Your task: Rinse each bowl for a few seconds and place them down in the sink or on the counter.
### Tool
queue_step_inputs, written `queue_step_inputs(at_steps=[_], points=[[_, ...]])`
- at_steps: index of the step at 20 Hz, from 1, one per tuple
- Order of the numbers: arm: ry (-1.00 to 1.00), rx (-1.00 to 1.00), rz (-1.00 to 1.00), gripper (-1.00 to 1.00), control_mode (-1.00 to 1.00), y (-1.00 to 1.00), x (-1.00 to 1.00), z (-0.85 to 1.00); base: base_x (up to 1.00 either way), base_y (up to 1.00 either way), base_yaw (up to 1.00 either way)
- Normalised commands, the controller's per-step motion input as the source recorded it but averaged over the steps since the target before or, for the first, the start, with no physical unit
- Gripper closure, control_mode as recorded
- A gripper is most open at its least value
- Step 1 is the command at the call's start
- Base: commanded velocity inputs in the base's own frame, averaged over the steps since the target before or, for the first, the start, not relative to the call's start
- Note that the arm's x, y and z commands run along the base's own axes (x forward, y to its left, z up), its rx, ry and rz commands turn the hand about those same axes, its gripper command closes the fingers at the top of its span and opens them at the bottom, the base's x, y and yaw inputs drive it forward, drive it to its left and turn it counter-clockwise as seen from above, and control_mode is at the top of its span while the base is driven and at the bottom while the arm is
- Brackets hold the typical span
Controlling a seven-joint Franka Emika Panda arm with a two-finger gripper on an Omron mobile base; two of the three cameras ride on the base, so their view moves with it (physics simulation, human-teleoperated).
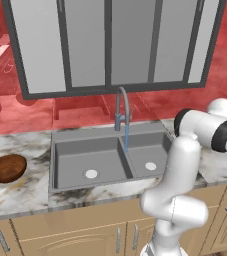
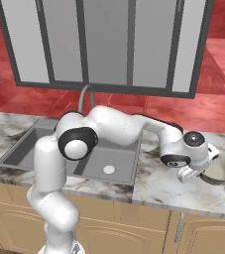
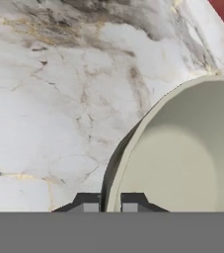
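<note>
So the dark reddish-brown bowl point(image 1: 7, 168) sits on the marble counter point(image 1: 20, 192) left of the double sink point(image 1: 85, 160), whose faucet point(image 1: 123, 112) runs a thin blue stream into the right basin. Over on the right counter, the gripper point(image 3: 111, 203) pinches the rim of the pale greenish-beige bowl point(image 2: 220, 171), one fingertip point(image 3: 87, 203) outside, one inside.

left base view: behind-left, looks down at sink point(image 1: 105, 160), counter point(image 1: 20, 192) | right base view: behind-right, same sink point(image 2: 69, 154), arm reaching right | shared: sink, faucet point(image 1: 123, 112), window | hand view: close above counter point(image 3: 49, 99), pale bowl point(image 3: 192, 153) rim
</note>
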Motion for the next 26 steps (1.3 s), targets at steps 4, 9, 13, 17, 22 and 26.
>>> queue_step_inputs(at_steps=[4, 9, 13, 17, 22, 26], points=[[-0.02, -0.03, 0.2, 1.0, -1.0, 0.08, -0.04, 0.3, 0.0, 0.0, 0.0], [-0.02, -0.03, 0.21, 1.0, -1.0, 0.11, 0.0, 0.23, 0.0, 0.0, 0.0], [-0.03, -0.04, 0.21, 1.0, -1.0, 0.07, -0.01, 0.22, 0.0, 0.0, 0.0], [-0.03, -0.05, 0.2, 1.0, -1.0, 0.08, -0.03, 0.22, 0.0, 0.0, 0.0], [-0.03, -0.06, 0.18, 1.0, -1.0, 0.18, -0.05, 0.17, 0.0, 0.0, 0.0], [-0.07, -0.11, 0.08, 1.0, -1.0, 0.38, -0.06, 0.01, 0.0, 0.0, 0.0]])
